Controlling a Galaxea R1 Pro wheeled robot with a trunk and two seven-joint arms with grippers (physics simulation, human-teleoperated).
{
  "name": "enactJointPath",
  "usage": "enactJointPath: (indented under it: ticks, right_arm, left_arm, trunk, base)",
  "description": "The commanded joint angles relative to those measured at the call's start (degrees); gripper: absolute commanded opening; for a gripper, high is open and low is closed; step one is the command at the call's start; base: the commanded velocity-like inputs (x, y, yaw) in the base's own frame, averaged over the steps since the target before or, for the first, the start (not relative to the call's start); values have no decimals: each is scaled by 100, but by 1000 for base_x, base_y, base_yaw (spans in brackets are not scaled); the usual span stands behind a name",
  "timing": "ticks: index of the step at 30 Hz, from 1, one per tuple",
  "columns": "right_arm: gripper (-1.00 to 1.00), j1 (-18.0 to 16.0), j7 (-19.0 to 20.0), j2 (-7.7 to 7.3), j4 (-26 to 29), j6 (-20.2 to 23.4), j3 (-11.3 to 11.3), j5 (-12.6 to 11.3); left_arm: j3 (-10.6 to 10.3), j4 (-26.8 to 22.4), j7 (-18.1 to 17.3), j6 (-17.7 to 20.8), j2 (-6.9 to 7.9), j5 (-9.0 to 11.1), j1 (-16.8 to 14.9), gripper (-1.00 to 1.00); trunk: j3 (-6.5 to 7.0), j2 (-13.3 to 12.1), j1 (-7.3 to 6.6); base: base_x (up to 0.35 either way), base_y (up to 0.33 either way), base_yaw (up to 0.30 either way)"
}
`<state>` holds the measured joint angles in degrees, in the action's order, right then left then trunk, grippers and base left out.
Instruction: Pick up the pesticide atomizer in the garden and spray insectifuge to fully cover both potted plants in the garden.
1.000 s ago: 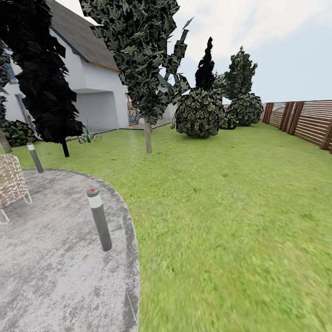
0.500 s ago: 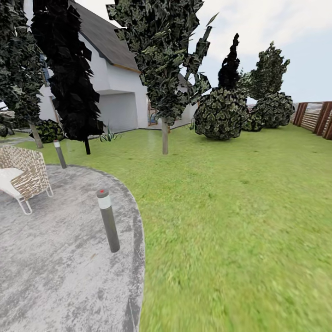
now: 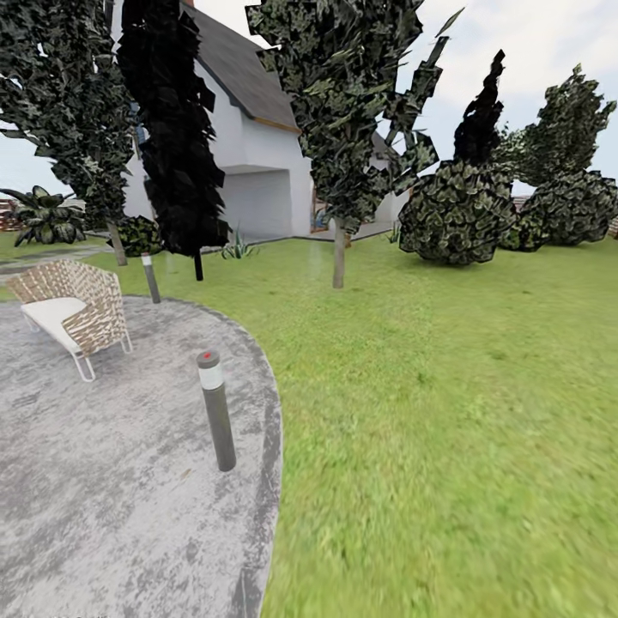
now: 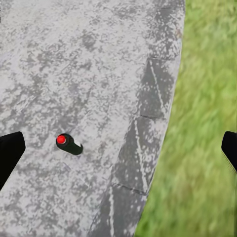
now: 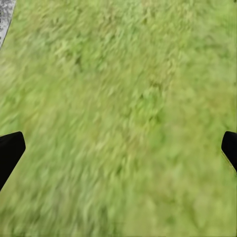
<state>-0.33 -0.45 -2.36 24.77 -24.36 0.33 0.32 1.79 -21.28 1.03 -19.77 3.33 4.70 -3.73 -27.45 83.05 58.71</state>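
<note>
**Reporter:** Grey paving (image 3: 103,481) meets lawn (image 3: 446,429) in the garden (image 3: 481,360), where a dark post (image 3: 216,412) with a white band and a red-dotted cap stands near the paving's curved edge. Is that the pesticide atomizer?

**Photographer:** Judged not. A second post (image 3: 151,276) of the same kind stands farther back, near the wicker chair (image 3: 77,313), which suggests path lights fixed along the rim. Where the atomizer is cannot be told from here.

**Reporter:** And the grippers?

**Photographer:** The left gripper (image 4: 118,153) hangs over the paving's edge, a red cap on the ground below it, jaws spread wide with nothing between them. The right gripper (image 5: 118,153) hangs over bare grass, equally spread and empty. Both look carried for travel, not reaching.

**Reporter:** The potted plants?

**Photographer:** A low spiky rosette (image 3: 236,249) grows by the white house (image 3: 257,172), past the trees (image 3: 343,129). Whether it sits in a pot is too small to tell. The task appears to be at its searching stage.
</note>
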Motion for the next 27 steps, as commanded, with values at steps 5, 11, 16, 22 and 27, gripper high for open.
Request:
enactJointPath:
  ticks: [5, 11, 16, 22, 27]
  right_arm:
    - [100, -2, -4, -1, 0, -16, 5, 3]
    - [100, -2, -1, -1, 0, -16, 4, 3]
    - [100, -2, -4, -1, -2, -16, 6, 3]
    - [100, -2, -3, -1, -1, -16, 4, 3]
    - [100, -2, -2, -1, 1, -16, 4, 3]
  left_arm:
    - [-12, 3, 2, -18, 1, 48, -4, 100]
    - [-12, 1, 2, -18, 4, 48, -4, 100]
    - [-12, 1, 2, -18, 11, 48, -4, 100]
    - [-6, 1, 2, -18, 17, 54, -4, 100]
    - [-4, 1, 2, -18, 26, 57, -4, 100]
  trunk:
    - [4, 3, 2]
    - [16, 3, 2]
    - [26, 3, 2]
    - [39, 3, 2]
    - [49, 3, 2]
  base:
    - [231, -234, 268]
    - [224, -234, 268]
    - [191, -234, 268]
    - [169, -231, 268]
    - [164, -210, 268]
